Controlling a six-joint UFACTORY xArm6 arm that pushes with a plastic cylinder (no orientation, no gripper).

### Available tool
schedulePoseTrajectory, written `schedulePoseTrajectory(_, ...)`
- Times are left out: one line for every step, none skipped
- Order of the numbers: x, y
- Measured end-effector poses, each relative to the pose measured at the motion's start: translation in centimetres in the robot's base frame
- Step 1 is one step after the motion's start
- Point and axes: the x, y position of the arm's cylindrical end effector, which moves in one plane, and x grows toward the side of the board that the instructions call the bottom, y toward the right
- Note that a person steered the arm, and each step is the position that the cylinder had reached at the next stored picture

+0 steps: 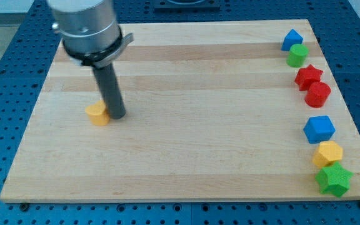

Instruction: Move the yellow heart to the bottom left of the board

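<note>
The yellow heart lies on the wooden board, left of the middle and about halfway down. My tip stands right against the heart's right side, touching or nearly touching it. The dark rod rises from there to the silver arm at the view's top left.
Along the board's right edge, from top to bottom, sit a blue block, a green block, a red star, a red block, a blue block, a yellow hexagon and a green star.
</note>
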Motion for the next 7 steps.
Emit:
schedulePoseTrajectory(2.8, -2.9)
schedulePoseTrajectory(5.1, -5.0)
schedulePoseTrajectory(3.7, -0.5)
schedulePoseTrajectory(-0.5, 1.3)
schedulePoseTrajectory(-0.5, 1.7)
schedulePoseTrajectory(-1.6, 1.2)
schedulePoseTrajectory(0.3, -2.3)
